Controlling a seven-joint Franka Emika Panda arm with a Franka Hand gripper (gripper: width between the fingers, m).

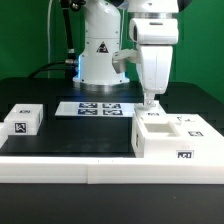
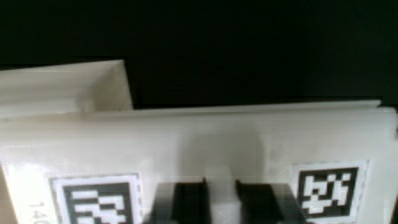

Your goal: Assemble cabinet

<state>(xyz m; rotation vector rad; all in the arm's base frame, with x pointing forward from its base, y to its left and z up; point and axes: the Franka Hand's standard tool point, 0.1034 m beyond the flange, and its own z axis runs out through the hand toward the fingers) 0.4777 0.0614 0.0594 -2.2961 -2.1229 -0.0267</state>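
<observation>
The cabinet (image 1: 176,139) is a large white box with recessed compartments and tags, at the exterior view's right near the front. My gripper (image 1: 152,101) points straight down onto its far left corner. In the wrist view the cabinet's white face (image 2: 214,140) fills the picture's lower half, with a tag on each side of my gripper (image 2: 224,202). The dark fingers (image 2: 185,203) stand close together with a thin white strip of the cabinet between them. A second white part of it (image 2: 63,90) lies behind.
A small white tagged block (image 1: 23,121) sits at the exterior view's left. The marker board (image 1: 97,108) lies flat in front of the robot base. A low white rail (image 1: 70,165) runs across the table.
</observation>
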